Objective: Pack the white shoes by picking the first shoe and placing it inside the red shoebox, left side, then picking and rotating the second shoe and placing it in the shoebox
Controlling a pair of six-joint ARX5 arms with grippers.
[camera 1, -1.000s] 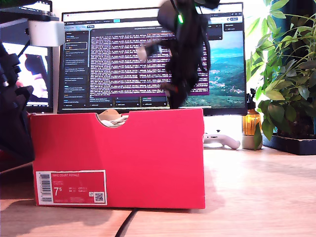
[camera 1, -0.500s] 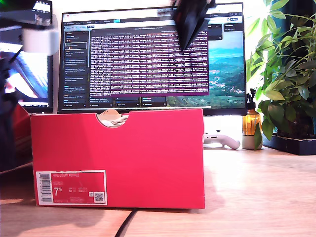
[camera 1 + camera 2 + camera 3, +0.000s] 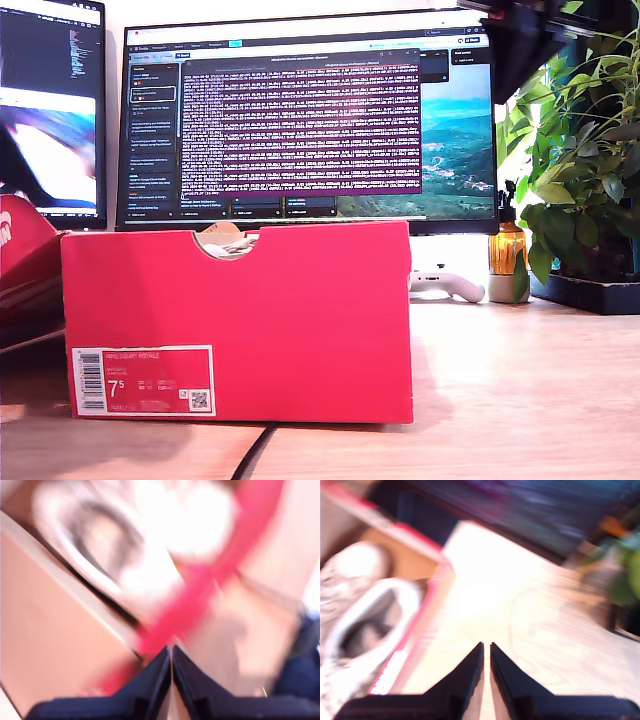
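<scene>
We see the red shoebox (image 3: 240, 320) standing on the wooden desk (image 3: 520, 390) before the monitor (image 3: 310, 120); white shoes (image 3: 365, 625) lie inside it; my first gripper (image 3: 171, 655) and my second gripper (image 3: 486, 652) are both closed on nothing.

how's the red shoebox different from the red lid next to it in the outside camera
The red shoebox stands upright and square on the table, its front fully in view. The red lid leans tilted at the exterior view's left, cut off by the frame.
The shoebox carries a white barcode label and a semicircular notch in its top edge. The lid shows only a bit of white marking.
Both are the same red.
</scene>
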